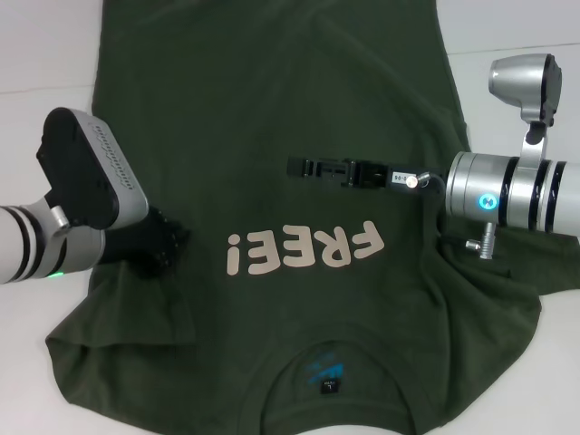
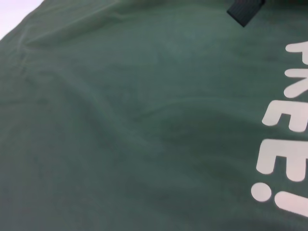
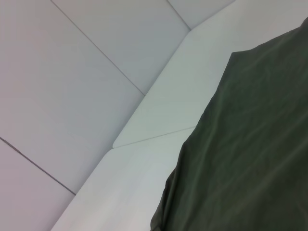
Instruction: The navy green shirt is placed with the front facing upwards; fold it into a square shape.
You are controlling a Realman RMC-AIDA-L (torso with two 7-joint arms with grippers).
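Two grippers sit over the shirt [image 1: 272,136], which lies spread front-up across the white table [image 1: 45,54], collar nearest the robot. The left gripper [image 1: 154,240] is down at the cloth by the left armpit, just beside the pale letters [image 1: 304,251]; whether its fingers pinch fabric, I cannot tell. The right gripper [image 1: 317,169] reaches flat over the chest just beyond the letters, its jaws hard to read, so I cannot tell. The cotton looks soft, light and limp, likely to sag and crease; best taken at seams, shoulders or hem edges, both sides together
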